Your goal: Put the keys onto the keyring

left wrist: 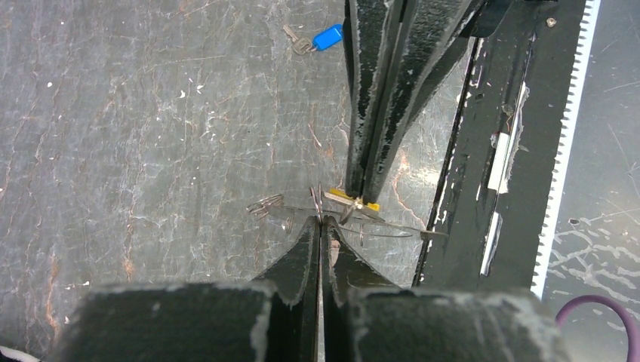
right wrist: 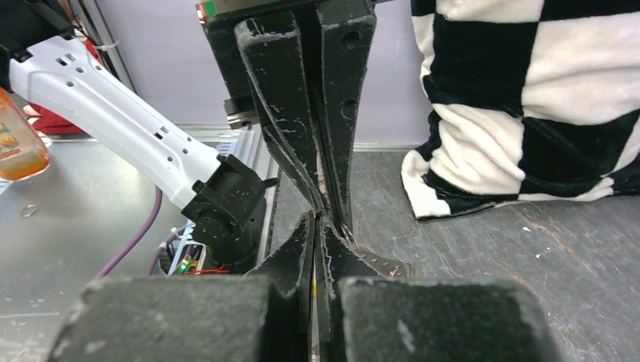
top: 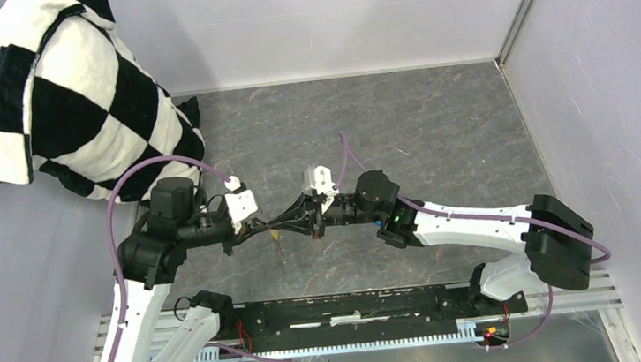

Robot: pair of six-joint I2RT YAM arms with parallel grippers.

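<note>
Yellow plastic shows just at the tips of the right gripper, which reaches in from the far side of the left wrist view with its jaws pressed together on the yellow key. The left gripper meets it almost tip to tip, also clenched, and appears to pinch the thin wire of the keyring. That wire runs out to either side of the fingers, well above the table. Both are held in the air between the two arms. The blue key lies flat on the table, well apart from them, untouched. I judge that the yellow key is being threaded and is not yet clearly on the loop; the contact point is too small and crowded to say whether the wire has entered the key's hole. The risks come from that crowding. The ring looks floppy, so a push from the key may simply bend the wire aside instead of feeding it through. The key is gripped by a small part of itself and could pivot or slip out under sideways load. With the fingertips this close, a small misalignment could knock one grip loose and drop the key or the ring.
</note>
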